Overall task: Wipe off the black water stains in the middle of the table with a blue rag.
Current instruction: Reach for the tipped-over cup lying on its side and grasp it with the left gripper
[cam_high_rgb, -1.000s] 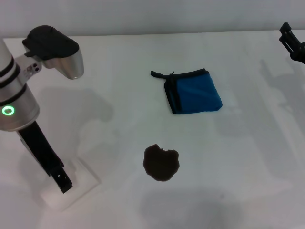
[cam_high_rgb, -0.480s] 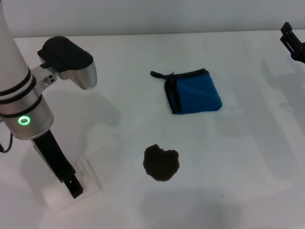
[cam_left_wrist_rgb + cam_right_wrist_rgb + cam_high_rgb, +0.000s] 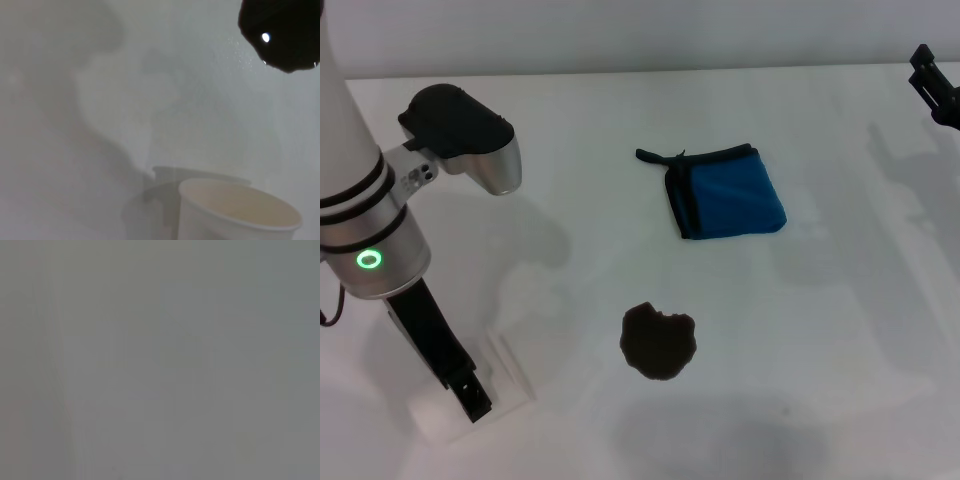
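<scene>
The rag [image 3: 726,193] lies folded flat on the white bench [image 3: 840,330], toward the far side of centre. The stain [image 3: 659,341] sits nearer to you, well apart from the rag, with bare bench between them. Locate the left claw [image 3: 472,398] at the near left, pointing down at a white paper cup [image 3: 438,418]; the cup stands in its grasp. The left wrist view shows the cup's open rim and the stain beyond it. The right claw [image 3: 937,84] is parked at the far right edge; you cannot tell its opening.
</scene>
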You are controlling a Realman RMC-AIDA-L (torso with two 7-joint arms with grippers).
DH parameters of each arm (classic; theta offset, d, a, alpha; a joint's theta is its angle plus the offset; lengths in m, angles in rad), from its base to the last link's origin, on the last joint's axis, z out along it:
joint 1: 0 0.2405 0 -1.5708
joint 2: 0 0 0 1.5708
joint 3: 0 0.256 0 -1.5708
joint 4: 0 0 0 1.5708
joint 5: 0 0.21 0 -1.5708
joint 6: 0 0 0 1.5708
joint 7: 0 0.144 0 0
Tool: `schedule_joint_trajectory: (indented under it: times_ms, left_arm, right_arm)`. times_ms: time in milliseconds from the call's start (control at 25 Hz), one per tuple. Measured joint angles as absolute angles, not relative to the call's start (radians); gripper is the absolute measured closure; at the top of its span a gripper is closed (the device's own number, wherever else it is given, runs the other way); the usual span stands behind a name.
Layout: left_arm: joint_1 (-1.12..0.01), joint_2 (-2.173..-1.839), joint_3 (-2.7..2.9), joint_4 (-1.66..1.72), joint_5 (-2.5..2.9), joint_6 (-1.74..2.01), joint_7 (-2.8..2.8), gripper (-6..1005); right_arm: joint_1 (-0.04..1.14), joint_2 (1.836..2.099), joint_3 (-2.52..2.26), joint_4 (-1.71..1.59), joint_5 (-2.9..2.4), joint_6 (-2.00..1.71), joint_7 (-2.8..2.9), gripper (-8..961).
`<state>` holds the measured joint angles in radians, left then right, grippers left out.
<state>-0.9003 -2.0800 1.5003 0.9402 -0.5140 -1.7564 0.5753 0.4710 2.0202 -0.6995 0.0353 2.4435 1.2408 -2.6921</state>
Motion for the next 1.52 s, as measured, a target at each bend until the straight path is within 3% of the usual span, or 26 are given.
schedule_joint_trajectory:
  times_ms: [1520]
  left_arm:
    - [-0.854, -2.078, 1.53, 0.94, -0.576, -1.711, 0.544, 166]
  right_arm:
    - [0.458, 2.021, -0.699, 0.025, 2.436, 1.245, -2.691, 95]
